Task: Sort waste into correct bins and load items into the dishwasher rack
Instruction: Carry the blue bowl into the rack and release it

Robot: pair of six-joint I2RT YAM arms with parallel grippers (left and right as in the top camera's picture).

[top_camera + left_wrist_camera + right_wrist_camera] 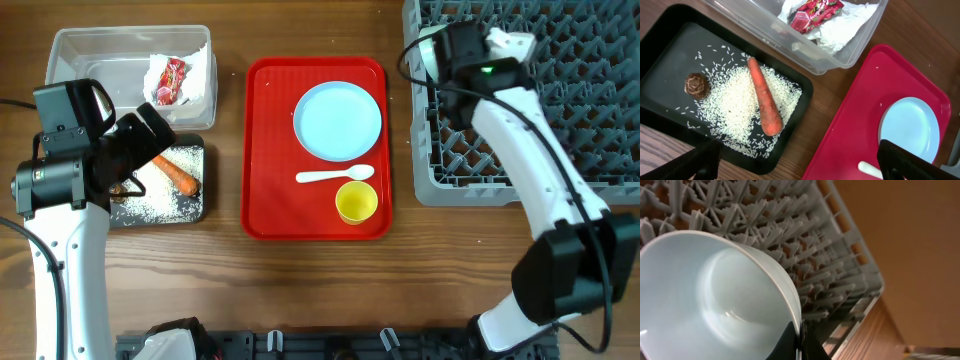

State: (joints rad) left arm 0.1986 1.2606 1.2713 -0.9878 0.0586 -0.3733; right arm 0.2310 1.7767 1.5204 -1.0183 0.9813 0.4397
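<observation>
The rack [600,90] stands just right of the red tray [270,180]. The tub [70,50] sits left of the red tray by its far corner, and the black tray [670,45] sits left of it by its near corner, just beside the tub.

The right claw [797,342] is clamped on the rim of a bowl [715,305], held tipped on its side above the pegs at the rack edge facing the red tray. Whether the bowl touches the pegs cannot be told. The left claw [807,165] hangs over the black tray, jaws spread wide with nothing between them.

The plate [338,120] lies on the red tray's far right part. The rice [735,107] is spread in the black tray, with the carrot [765,102] on it. The tissue [842,30] lies in the tub at the end nearest the red tray, with the wrapper [812,12] on it. The spoon [335,176] lies on the red tray just below the plate, and the cup [356,202] stands upright beside it, nearer still. The lump [696,85] sits at the rice's edge away from the red tray.
</observation>
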